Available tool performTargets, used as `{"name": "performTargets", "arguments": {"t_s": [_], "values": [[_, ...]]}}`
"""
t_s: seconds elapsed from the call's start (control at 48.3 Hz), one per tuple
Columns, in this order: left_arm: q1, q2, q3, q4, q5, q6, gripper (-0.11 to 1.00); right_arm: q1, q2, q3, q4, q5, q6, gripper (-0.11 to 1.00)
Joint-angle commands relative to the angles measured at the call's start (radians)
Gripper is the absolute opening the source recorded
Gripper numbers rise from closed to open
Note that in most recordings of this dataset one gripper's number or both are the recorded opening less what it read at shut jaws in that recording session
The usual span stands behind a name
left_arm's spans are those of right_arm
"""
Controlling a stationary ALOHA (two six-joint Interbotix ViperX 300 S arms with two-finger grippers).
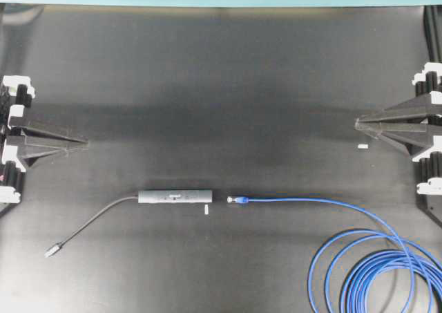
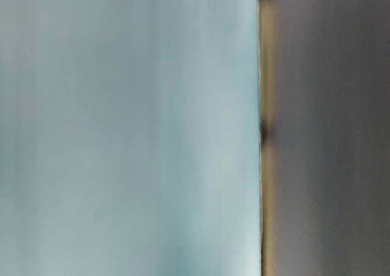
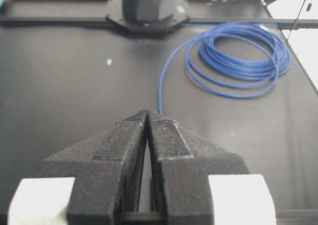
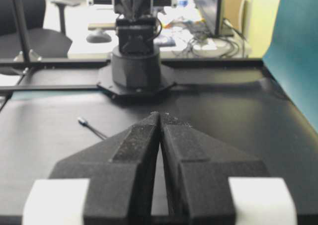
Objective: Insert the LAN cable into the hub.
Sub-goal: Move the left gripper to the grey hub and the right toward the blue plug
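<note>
The bench (image 1: pixel 221 71) lies bare across its far half, giving wide room between the left gripper (image 1: pixel 84 143) and the right gripper (image 1: pixel 358 124), both with jaws pressed together and well apart. Nearer the front, the hub (image 1: pixel 175 197) and the cable's plug (image 1: pixel 237 199) lie end to end with a small gap between. The cable's coils (image 1: pixel 387 271) crowd the front right corner, and the hub's grey cord (image 1: pixel 90 224) trails front left.
</note>
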Motion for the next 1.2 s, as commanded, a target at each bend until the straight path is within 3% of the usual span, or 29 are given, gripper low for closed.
{"name": "performTargets", "arguments": {"t_s": [0.0, 0.083, 0.228, 0.331, 0.456, 0.684, 0.746, 0.808, 0.953, 1.036, 1.077, 1.181], "values": [[0.002, 0.040, -0.043, 0.040, -0.014, -0.023, 0.06, 0.003, 0.025, -0.017, 0.009, 0.003, 0.005, 0.03], [0.002, 0.086, -0.060, 0.040, -0.031, -0.040, 0.00, 0.014, 0.075, -0.043, 0.035, 0.095, 0.017, 0.00], [0.005, 0.150, -0.052, 0.040, -0.167, -0.046, 0.00, 0.037, 0.186, -0.095, 0.035, 0.230, 0.048, 0.00], [0.003, 0.207, -0.037, 0.040, -0.224, -0.055, 0.00, 0.048, 0.261, -0.118, 0.035, 0.242, 0.064, 0.00], [0.000, 0.273, -0.031, 0.040, -0.224, -0.086, 0.00, 0.049, 0.341, -0.135, 0.035, 0.267, 0.075, 0.00], [-0.006, 0.377, -0.006, 0.041, -0.229, -0.083, 0.01, 0.049, 0.471, -0.198, 0.035, 0.337, 0.069, 0.02], [-0.008, 0.403, 0.005, 0.041, -0.229, -0.084, 0.04, 0.049, 0.491, -0.210, 0.035, 0.334, 0.067, 0.10], [-0.006, 0.422, 0.011, 0.041, -0.225, -0.089, 0.16, 0.048, 0.509, -0.219, 0.035, 0.331, 0.067, 0.24], [0.000, 0.465, 0.020, 0.041, -0.229, -0.106, 0.59, 0.049, 0.551, -0.247, 0.035, 0.336, 0.077, 0.65], [0.003, 0.503, 0.028, 0.041, -0.239, -0.110, 0.81, 0.049, 0.574, -0.253, 0.035, 0.337, 0.074, 0.82], [0.002, 0.525, 0.037, 0.041, -0.255, -0.110, 0.83, 0.049, 0.586, -0.256, 0.035, 0.333, 0.074, 0.86], [0.002, 0.591, 0.064, 0.041, -0.341, -0.112, 0.75, 0.049, 0.618, -0.261, 0.035, 0.327, 0.078, 0.83]]}}
